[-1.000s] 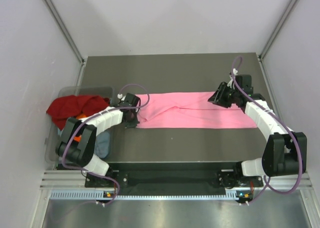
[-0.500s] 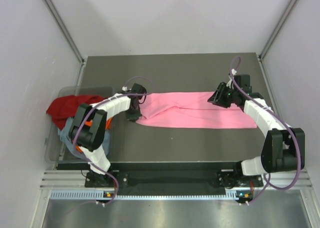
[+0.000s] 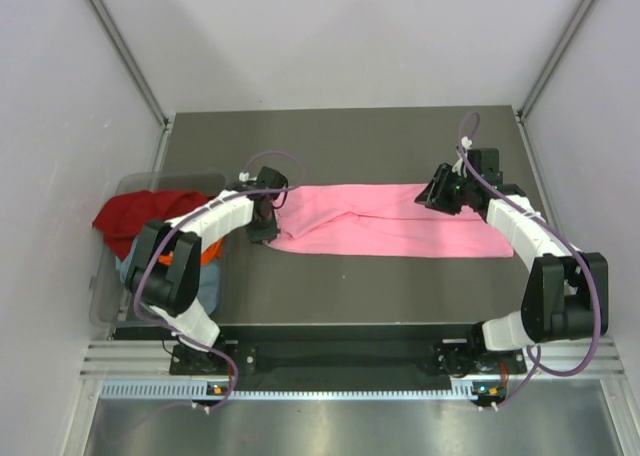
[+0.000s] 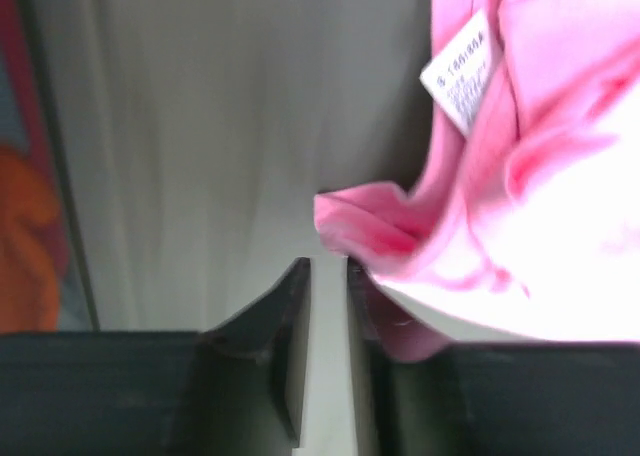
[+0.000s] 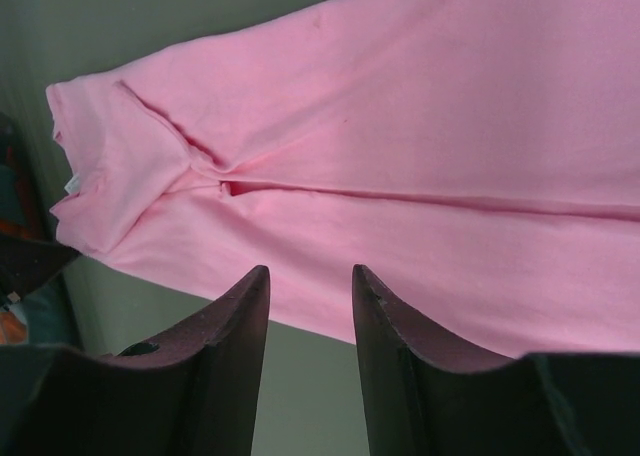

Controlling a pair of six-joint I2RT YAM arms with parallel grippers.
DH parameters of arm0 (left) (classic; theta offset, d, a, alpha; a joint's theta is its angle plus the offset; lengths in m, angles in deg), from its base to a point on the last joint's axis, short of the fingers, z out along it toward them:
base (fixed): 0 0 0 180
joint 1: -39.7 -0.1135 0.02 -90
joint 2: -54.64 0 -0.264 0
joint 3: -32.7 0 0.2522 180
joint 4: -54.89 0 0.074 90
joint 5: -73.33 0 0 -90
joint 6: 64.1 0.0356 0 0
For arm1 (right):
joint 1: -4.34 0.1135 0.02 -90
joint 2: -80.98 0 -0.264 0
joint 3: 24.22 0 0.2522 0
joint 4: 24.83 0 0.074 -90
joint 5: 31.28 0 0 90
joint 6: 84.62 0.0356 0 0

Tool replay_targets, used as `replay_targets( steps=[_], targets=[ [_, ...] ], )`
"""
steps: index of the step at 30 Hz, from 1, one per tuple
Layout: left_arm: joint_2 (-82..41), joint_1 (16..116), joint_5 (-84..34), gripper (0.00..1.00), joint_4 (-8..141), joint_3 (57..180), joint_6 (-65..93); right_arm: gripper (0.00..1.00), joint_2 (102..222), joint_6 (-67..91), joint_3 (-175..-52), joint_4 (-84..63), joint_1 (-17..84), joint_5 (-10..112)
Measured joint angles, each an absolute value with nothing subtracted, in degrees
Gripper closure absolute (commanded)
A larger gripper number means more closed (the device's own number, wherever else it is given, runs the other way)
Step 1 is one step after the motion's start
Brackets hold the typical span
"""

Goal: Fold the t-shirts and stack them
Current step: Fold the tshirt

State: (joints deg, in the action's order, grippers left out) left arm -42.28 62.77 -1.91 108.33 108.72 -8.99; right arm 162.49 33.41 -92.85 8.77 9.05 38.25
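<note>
The pink t-shirt (image 3: 390, 221) lies flat on the table (image 3: 400, 136) as a long band. Its two long sides are turned in and meet along a seam in the middle, so I judge that the lengthwise fold is done and the crosswise fold is not yet made. The white label (image 4: 462, 71) shows at its left end, where the cloth is a little bunched.

The left gripper (image 4: 327, 268) sits just beside this left end. Its fingers are only a little apart and hold nothing, and the bare table shows through the gap. The bunched corner lies against the outside of one finger.

The right gripper (image 5: 310, 274) hangs over the far edge of the shirt, toward its right end. Its fingers are clearly apart and empty, probably ready to go down and pinch the edge.

Left of the pink shirt, well apart, a clear box (image 3: 170, 179) holds the dark red shirt (image 3: 140, 216), the orange shirt (image 4: 30, 226) and the grey-blue shirt (image 3: 208, 288), all crumpled and waiting.
</note>
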Motion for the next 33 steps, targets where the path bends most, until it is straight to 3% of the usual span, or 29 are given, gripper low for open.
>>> replay_targets(
  steps=[3, 4, 12, 22, 33],
  targets=[
    [-38.7, 63.2, -2.0, 0.57, 109.6, 107.6, -8.7, 0.59, 162.5, 33.4, -92.9, 8.6, 9.1, 38.2],
    [-37.6, 63.3, -2.0, 0.57, 110.1, 107.7, -8.5, 0.59, 162.5, 33.4, -92.9, 8.6, 9.1, 38.2],
    [-37.9, 59.6, -5.5, 0.6, 109.7, 121.6, -4.7, 0.58, 162.5, 33.4, -92.9, 8.5, 9.1, 37.5],
    [-56.8, 53.5, -15.8, 0.61, 101.6, 131.9, 0.5, 0.58, 162.2, 33.0, -92.9, 7.4, 9.1, 36.1],
    [-65.9, 53.5, -12.6, 0.62, 100.8, 137.5, 3.4, 0.57, 162.2, 32.9, -92.9, 6.9, 9.1, 35.7]
  ],
)
